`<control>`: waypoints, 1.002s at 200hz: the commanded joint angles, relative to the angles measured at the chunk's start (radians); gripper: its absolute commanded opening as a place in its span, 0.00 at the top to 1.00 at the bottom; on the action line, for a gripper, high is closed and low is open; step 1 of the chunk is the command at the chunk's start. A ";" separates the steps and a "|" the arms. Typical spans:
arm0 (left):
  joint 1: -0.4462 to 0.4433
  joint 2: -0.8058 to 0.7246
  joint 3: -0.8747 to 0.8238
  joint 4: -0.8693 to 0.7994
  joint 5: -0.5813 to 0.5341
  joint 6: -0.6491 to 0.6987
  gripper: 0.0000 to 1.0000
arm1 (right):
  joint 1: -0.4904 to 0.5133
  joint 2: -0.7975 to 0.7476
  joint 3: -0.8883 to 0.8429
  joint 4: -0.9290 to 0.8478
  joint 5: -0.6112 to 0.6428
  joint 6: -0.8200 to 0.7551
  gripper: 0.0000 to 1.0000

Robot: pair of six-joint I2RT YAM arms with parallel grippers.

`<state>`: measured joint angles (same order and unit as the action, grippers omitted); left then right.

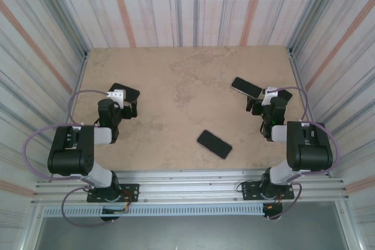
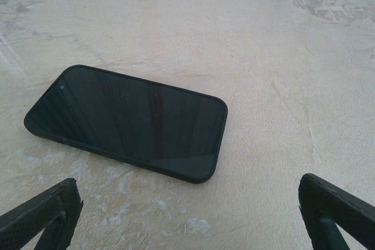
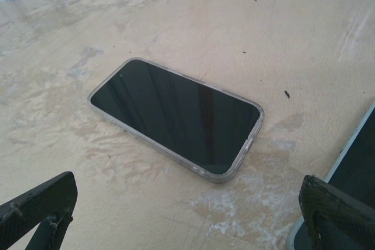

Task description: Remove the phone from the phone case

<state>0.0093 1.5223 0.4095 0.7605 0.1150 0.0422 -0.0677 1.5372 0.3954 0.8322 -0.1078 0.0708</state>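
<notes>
The phone [image 3: 176, 118] in its clear case [image 3: 249, 144] lies flat at 12 o'clock, just beyond the right gripper [image 3: 188, 203], whose jaws stand wide apart and empty. A dark phone [image 2: 129, 121] lies at 11 o'clock from the left gripper [image 2: 187, 203], also spread. A slab [image 3: 351, 171] at 3 o'clock is cut off. Both arms are folded low.

Blk phone [image 2: 126, 121] — clear-rimmed phone case [image 3: 249, 143] — beige mottled tbl [image 1: 176, 86].
</notes>
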 commanded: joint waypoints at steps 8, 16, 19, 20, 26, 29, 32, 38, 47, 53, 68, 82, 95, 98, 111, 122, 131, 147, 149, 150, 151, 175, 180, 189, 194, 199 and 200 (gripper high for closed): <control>-0.002 -0.017 0.003 0.025 0.008 0.027 0.01 | -0.003 0.008 0.001 -0.001 0.024 0.023 0.01; -0.003 -0.028 0.007 0.010 0.010 0.029 0.01 | -0.004 0.002 0.002 -0.001 0.028 0.022 0.01; -0.003 -0.036 0.008 0.004 0.006 0.028 0.01 | -0.004 -0.002 0.002 -0.004 0.028 0.022 0.01; -0.004 -0.040 0.008 0.000 0.004 0.027 0.01 | -0.004 -0.002 0.003 -0.006 0.027 0.023 0.01; -0.003 -0.061 0.010 -0.019 -0.009 0.022 0.01 | -0.003 -0.020 0.008 -0.026 0.022 0.021 0.01; -0.003 -0.075 0.012 -0.035 -0.015 0.021 0.01 | -0.002 -0.030 0.012 -0.041 0.018 0.020 0.01; -0.005 -0.089 0.016 -0.054 -0.023 0.020 0.01 | -0.002 -0.042 0.017 -0.064 0.015 0.018 0.01; -0.006 -0.117 0.023 -0.092 -0.034 0.015 0.01 | -0.001 -0.070 0.039 -0.127 0.008 0.012 0.01; -0.006 -0.158 0.037 -0.144 -0.040 0.014 0.01 | 0.000 -0.105 0.083 -0.238 -0.008 0.006 0.01; -0.009 -0.187 0.050 -0.188 -0.049 0.013 0.01 | 0.004 -0.125 0.108 -0.293 -0.017 0.000 0.01; -0.012 -0.256 0.102 -0.332 -0.082 -0.025 0.01 | 0.014 -0.169 0.163 -0.409 -0.030 0.001 0.01; -0.014 -0.306 0.160 -0.476 -0.089 -0.083 0.01 | 0.013 -0.196 0.195 -0.461 -0.107 0.039 0.01; -0.016 -0.318 0.215 -0.561 -0.084 -0.172 0.01 | 0.025 -0.209 0.237 -0.520 -0.199 0.066 0.01; -0.017 -0.317 0.230 -0.582 -0.080 -0.186 0.01 | 0.030 -0.211 0.250 -0.539 -0.213 0.067 0.01; -0.034 -0.298 0.309 -0.717 -0.109 -0.247 0.01 | 0.065 -0.217 0.305 -0.623 -0.241 0.066 0.01; -0.050 -0.269 0.382 -0.835 -0.164 -0.310 0.01 | 0.098 -0.218 0.348 -0.689 -0.254 0.054 0.01; -0.055 -0.242 0.426 -0.902 -0.191 -0.368 0.01 | 0.125 -0.221 0.377 -0.728 -0.259 0.052 0.01; -0.056 -0.203 0.467 -0.949 -0.189 -0.452 0.01 | 0.162 -0.222 0.418 -0.776 -0.282 0.059 0.01; -0.057 -0.199 0.469 -0.949 -0.188 -0.460 0.01 | 0.167 -0.223 0.426 -0.783 -0.284 0.062 0.01; -0.057 -0.198 0.470 -0.948 -0.188 -0.465 0.01 | 0.169 -0.223 0.429 -0.785 -0.284 0.062 0.01; -0.057 -0.196 0.471 -0.949 -0.189 -0.470 0.01 | 0.171 -0.223 0.431 -0.786 -0.285 0.063 0.01; -0.057 -0.137 0.533 -1.000 -0.206 -0.574 0.01 | 0.223 -0.222 0.491 -0.864 -0.308 0.061 0.01; -0.060 -0.116 0.557 -1.030 -0.223 -0.594 0.01 | 0.234 -0.224 0.500 -0.876 -0.309 0.059 0.01; -0.061 -0.078 0.602 -1.084 -0.255 -0.629 0.01 | 0.254 -0.224 0.510 -0.889 -0.311 0.054 0.01; -0.062 -0.059 0.624 -1.109 -0.266 -0.648 0.01 | 0.267 -0.226 0.515 -0.896 -0.310 0.055 0.01; -0.062 -0.042 0.644 -1.129 -0.278 -0.666 0.01 | 0.279 -0.225 0.521 -0.901 -0.309 0.054 0.01; -0.062 -0.038 0.647 -1.132 -0.279 -0.668 0.01 | 0.282 -0.225 0.521 -0.902 -0.309 0.054 0.01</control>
<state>-0.0467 1.4204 0.9516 -0.2024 -0.0776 -0.4736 0.1673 1.3346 0.8745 0.0341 -0.3878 0.1165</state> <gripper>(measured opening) 0.986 0.991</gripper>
